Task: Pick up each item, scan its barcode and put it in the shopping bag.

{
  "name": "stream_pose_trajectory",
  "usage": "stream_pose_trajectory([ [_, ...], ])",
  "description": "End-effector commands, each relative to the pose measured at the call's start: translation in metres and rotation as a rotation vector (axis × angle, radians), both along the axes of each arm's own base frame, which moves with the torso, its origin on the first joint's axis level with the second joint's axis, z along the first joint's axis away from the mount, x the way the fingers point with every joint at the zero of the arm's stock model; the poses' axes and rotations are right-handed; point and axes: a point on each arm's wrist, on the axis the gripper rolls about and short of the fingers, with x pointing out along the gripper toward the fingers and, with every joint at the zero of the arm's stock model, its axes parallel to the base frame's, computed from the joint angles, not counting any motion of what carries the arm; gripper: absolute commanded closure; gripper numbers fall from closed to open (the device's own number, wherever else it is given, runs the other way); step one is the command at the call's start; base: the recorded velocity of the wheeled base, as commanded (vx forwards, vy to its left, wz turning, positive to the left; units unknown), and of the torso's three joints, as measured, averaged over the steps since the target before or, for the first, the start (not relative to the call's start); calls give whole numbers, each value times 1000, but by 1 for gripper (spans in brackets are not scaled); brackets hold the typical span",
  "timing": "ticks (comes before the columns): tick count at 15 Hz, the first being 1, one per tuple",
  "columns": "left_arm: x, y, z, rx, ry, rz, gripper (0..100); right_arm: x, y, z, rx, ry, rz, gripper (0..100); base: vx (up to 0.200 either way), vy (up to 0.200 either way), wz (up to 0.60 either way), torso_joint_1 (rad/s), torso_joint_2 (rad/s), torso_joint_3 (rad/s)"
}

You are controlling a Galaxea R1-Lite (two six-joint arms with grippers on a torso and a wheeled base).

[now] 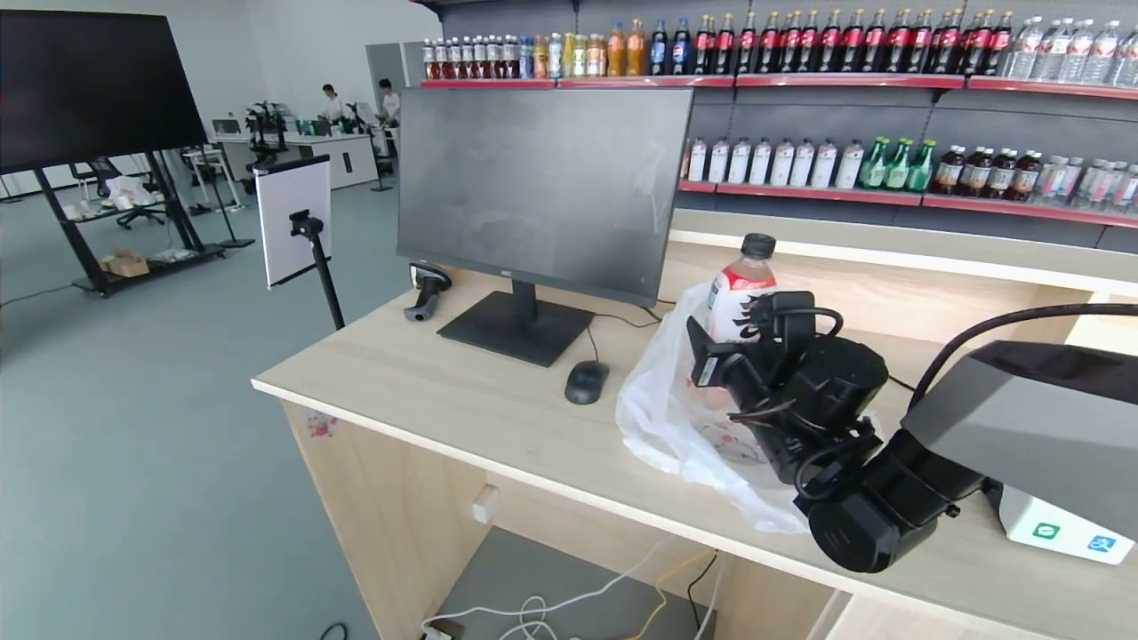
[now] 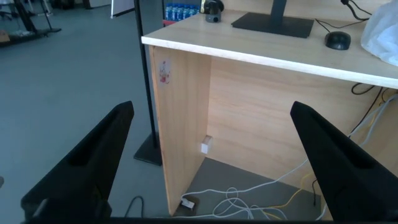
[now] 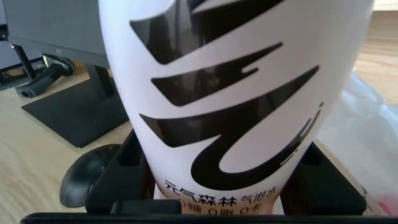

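bottle (image 1: 745, 283) base hidden behind right hand (image 1: 727, 354), shopping bag (image 1: 653, 404) contents blurred, perhaps pink

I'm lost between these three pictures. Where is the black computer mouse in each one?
Head view: the mouse lies on the desk, between the monitor stand and the shopping bag.
Left wrist view: mouse on the desk, between stand and bag.
Right wrist view: mouse beside the bottle, in front of the stand.
Shared landmark: the monitor stand's flat base.
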Motion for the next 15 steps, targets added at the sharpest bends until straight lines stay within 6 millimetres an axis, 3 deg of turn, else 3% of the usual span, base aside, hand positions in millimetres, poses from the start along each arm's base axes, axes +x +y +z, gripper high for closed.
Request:
stream_pose_trajectory([
  [1, 0, 0, 0, 0, -1, 0, 0, 11, -1, -25, -25, 44, -15, 100, 0, 0, 0, 0, 0, 0],
  [8, 0, 0, 0, -3, 1, 0, 0, 21, -2, -46, -44, 80, -27, 100, 0, 0, 0, 0, 0, 0],
  [15, 0, 0, 0, -4, -1, 0, 0, 21, -2, -52, -47, 94, -25, 100, 0, 0, 0, 0, 0, 0],
])
